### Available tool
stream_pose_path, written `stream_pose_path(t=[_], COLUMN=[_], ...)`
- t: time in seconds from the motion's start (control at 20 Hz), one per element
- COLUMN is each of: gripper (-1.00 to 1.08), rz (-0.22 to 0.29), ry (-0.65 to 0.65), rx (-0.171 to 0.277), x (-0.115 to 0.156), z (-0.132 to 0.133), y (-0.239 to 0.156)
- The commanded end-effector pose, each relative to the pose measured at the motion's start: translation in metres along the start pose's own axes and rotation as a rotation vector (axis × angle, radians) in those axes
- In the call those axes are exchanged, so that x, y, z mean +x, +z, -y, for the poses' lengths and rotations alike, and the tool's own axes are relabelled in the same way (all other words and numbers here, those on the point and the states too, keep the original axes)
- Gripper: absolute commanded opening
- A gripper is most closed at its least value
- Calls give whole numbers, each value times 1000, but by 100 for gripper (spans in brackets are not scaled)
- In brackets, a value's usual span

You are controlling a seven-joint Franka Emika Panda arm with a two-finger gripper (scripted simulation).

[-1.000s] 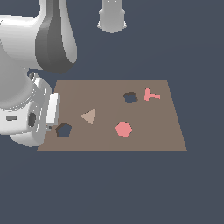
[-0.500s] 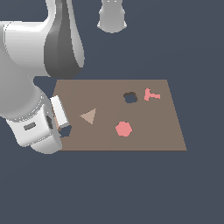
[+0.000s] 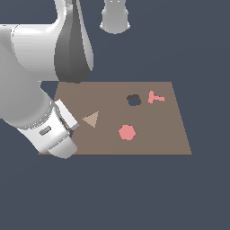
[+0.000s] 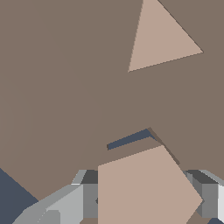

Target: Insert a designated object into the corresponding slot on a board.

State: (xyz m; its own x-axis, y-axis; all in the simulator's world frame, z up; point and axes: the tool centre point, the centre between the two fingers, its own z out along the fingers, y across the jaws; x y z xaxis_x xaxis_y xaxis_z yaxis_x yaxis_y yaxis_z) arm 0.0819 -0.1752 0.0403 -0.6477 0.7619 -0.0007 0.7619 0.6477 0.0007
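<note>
Wrist view gives us the best look at the pentagon block [image 4: 146, 188]: a small, flat, tan piece, a shade lighter than the board [image 4: 65, 87], sitting between the two grey fingers [image 4: 65, 205] and just above the board's face. We judge it to be light and rigid, with smooth faces that could slip, so it is best held by its thin edges, squarely, so that it cannot twist.

One finger shows to each side of the block, with the block filling the space between them. We read them as closed on its edges, though the contact itself is hidden behind the block. The fingers stand only as far apart as the block is wide.

Just past the block's far edge, a thin dark sliver of the slot [image 4: 129, 139] shows in the board. The block covers most of the opening and appears to sit tilted, or slightly off, rather than seated flush.

Further out lies the tan triangle [image 4: 159, 39], flat on the board and well clear of the fingers.

From the exterior view, the arm's wrist [image 3: 49, 130] covers the board's near corner on that view's left, hiding block and slot alike. The triangle, a pink hexagon [image 3: 127, 132], a dark hole [image 3: 133, 100] and a pink T-piece [image 3: 155, 97] lie apart from it.
</note>
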Motion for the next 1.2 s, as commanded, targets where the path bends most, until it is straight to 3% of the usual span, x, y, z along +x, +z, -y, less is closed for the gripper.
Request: stream_pose_path(t=[0.0, 0.85, 0.9, 1.15], gripper=[-100, -100, 100, 100], rz=[0, 0, 0, 0], ry=[-37, -70, -70, -70], rx=[0, 1, 1, 1], x=[2, 4, 4, 4], z=[-3, -5, -5, -5], y=[0, 10, 10, 10])
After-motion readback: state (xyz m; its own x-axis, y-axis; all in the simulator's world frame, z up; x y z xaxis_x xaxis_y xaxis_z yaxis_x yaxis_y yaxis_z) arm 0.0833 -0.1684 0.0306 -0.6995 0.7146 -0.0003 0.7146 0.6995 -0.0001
